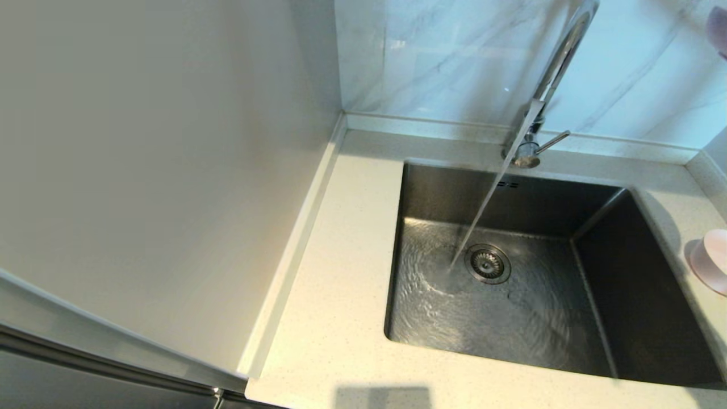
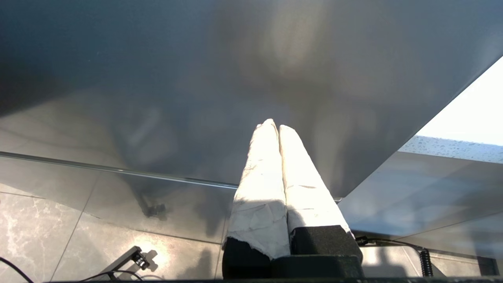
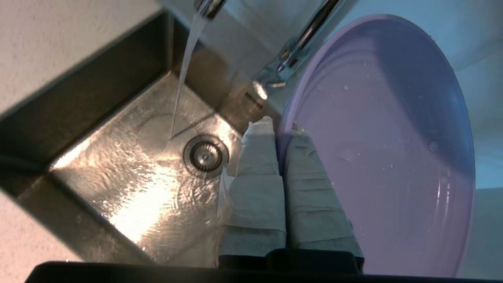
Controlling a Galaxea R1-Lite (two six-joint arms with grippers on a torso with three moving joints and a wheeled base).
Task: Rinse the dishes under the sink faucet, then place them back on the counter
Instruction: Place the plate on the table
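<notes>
Water runs from the faucet (image 1: 559,62) in a thin slanted stream and lands on the floor of the sink (image 1: 528,318) just beside the round drain strainer (image 1: 487,263); the water makes ripples all over the sink floor; the thin lever (image 1: 552,142) sticks out from the faucet's base. The right gripper (image 3: 277,129) pinches the rim of the lilac plate (image 3: 393,157), one wrapped finger on each side of the edge; the plate is held up on its edge above the sink, off to the side of the stream and not under it; small drops of water sit on its inside face; in the head view only a tiny bit of the plate (image 1: 718,28) shows at the top right corner, up by the wall. The pale pink dish (image 1: 713,260) sits on the counter (image 1: 335,341) to the right of the sink, partly cut off by the edge of the view. The left gripper (image 2: 278,126) is far from the sink, low down beside a grey cabinet front with the tiled floor (image 2: 59,228) under it; its two white wrapped fingers are pressed together with nothing between them.
</notes>
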